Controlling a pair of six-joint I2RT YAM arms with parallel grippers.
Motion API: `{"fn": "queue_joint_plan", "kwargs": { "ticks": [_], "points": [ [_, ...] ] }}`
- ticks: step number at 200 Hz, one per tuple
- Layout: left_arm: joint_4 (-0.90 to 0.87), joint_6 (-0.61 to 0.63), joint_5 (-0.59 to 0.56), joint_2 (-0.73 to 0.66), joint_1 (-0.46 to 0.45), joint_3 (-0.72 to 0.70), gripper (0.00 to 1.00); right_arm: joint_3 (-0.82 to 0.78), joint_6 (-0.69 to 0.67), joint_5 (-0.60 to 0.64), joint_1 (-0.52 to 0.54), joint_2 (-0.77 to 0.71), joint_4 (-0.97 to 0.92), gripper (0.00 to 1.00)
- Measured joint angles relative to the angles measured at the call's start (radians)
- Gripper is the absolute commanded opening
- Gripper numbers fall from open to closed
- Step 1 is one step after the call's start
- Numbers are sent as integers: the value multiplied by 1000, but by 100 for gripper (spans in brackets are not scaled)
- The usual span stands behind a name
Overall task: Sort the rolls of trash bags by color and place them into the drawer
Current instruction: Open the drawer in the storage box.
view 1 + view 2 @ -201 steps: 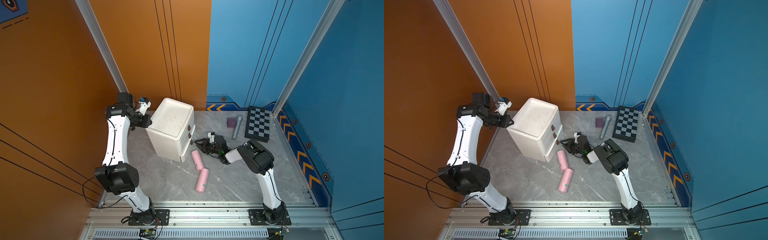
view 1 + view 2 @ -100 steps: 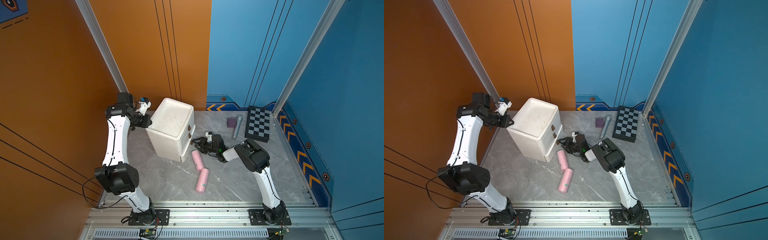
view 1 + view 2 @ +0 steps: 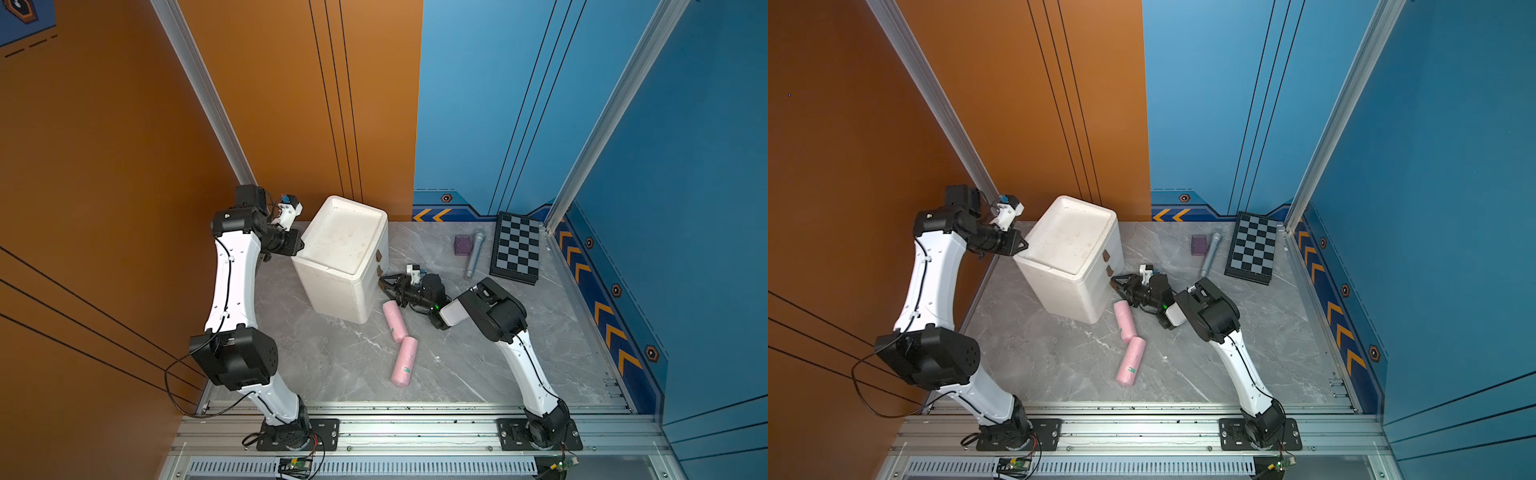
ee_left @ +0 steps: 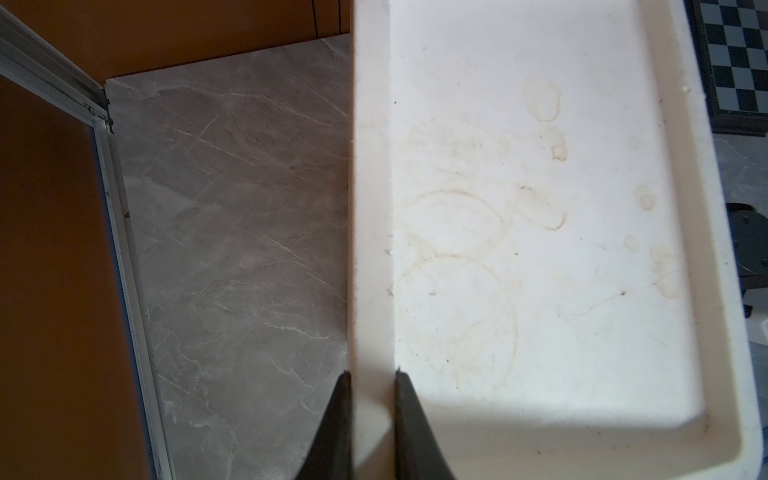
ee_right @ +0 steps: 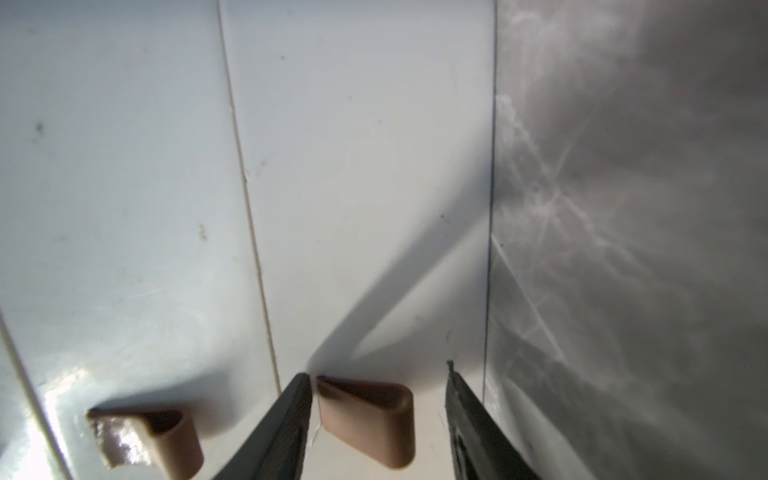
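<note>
— Two pink rolls (image 3: 395, 321) (image 3: 404, 360) on the grey marble table (image 3: 457, 374), beside one white drawer (image 3: 332, 291), in a top view. Room?
— Orange wall (image 3: 291, 104), blue wall (image 3: 478, 104). Left wrist view: left gripper (image 4: 372, 374) pinches the drawer's rim. Right wrist view: right gripper (image 5: 378, 371), fingers apart around one brown tab (image 5: 368, 419).

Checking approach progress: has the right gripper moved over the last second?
Yes. The right gripper has edged toward the drawer front, away from the chequered board; its jaws stand open around a brown pull tab.
</note>
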Motion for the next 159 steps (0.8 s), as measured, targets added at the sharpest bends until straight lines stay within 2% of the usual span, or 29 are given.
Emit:
{"fn": "queue_joint_plan", "kwargs": {
  "ticks": [32, 103, 129, 159],
  "points": [
    [0, 0, 0, 0, 0, 0, 0, -13, 36, 7, 4, 0, 45, 47],
    [0, 0, -4, 0, -2, 0, 0, -18, 97, 16, 6, 24, 120, 23],
    [0, 0, -7, 0, -3, 0, 0, -25, 108, 27, 6, 24, 140, 0],
    [1, -2, -12, 0, -6, 0, 0, -43, 118, 34, 6, 24, 171, 0]
  ]
}}
